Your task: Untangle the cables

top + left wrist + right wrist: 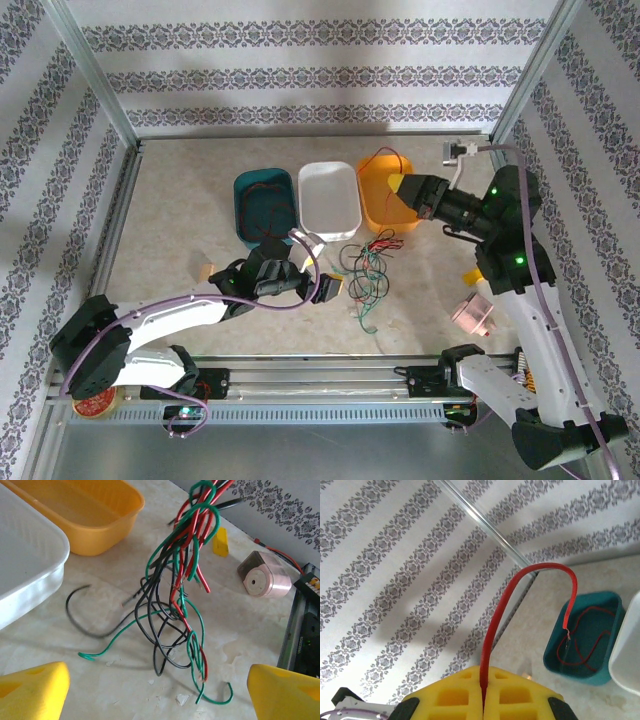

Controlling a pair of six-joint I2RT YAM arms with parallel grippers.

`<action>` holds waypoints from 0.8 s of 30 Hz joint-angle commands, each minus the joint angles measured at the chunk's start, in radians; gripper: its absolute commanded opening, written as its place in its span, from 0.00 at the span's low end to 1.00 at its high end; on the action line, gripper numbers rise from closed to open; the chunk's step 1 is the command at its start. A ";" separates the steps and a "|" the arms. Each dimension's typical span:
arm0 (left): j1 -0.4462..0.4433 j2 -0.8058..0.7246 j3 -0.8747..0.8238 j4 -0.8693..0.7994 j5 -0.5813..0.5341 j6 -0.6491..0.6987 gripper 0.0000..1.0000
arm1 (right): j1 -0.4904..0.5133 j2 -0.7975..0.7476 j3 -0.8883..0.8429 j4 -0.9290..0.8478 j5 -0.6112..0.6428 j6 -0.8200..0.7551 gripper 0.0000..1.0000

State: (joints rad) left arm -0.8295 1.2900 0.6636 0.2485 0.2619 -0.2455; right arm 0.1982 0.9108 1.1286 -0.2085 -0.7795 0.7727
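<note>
Tangled red, green and black thin cables point(182, 605) lie just ahead of my left gripper point(159, 700), jaws spread wide; my right gripper point(483, 692) pinches one red wire point(530, 569) arching above it.

The left arm point(170, 318) and right arm point(535, 320) wore white shells over black joints, with thin purple cables point(500, 149) looping along them. Green lights point(519, 260) glowed on the right arm. The left claw point(325, 285) and right claw point(397, 186) carried yellow pads point(35, 692).
</note>
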 commanded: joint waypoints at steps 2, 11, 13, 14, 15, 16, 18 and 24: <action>0.007 0.037 0.029 -0.025 0.021 0.025 0.91 | 0.034 -0.031 -0.073 0.017 0.012 0.038 0.00; 0.007 0.074 0.041 0.097 0.022 -0.027 0.90 | 0.190 0.058 -0.198 -0.046 0.072 0.039 0.00; 0.007 0.063 0.031 0.094 0.014 -0.032 0.90 | 0.213 0.106 -0.223 -0.084 0.070 0.027 0.00; 0.007 0.053 0.021 0.088 0.004 -0.034 0.90 | 0.225 0.138 -0.236 -0.107 0.073 0.013 0.00; 0.007 0.041 0.006 0.083 -0.010 -0.036 0.90 | 0.236 0.167 -0.248 -0.125 0.075 -0.004 0.00; 0.007 0.024 -0.009 0.078 -0.026 -0.039 0.90 | 0.248 0.192 -0.258 -0.134 0.074 -0.019 0.00; 0.007 -0.018 -0.047 0.063 -0.079 -0.049 0.90 | 0.272 0.254 -0.272 -0.159 0.077 -0.057 0.00; 0.007 -0.134 -0.142 0.008 -0.305 -0.094 0.90 | 0.328 0.454 -0.244 -0.231 0.089 -0.147 0.00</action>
State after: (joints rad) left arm -0.8295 1.1969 0.5533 0.2806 0.0906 -0.3000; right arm 0.5087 1.3041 0.8574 -0.3733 -0.6956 0.7055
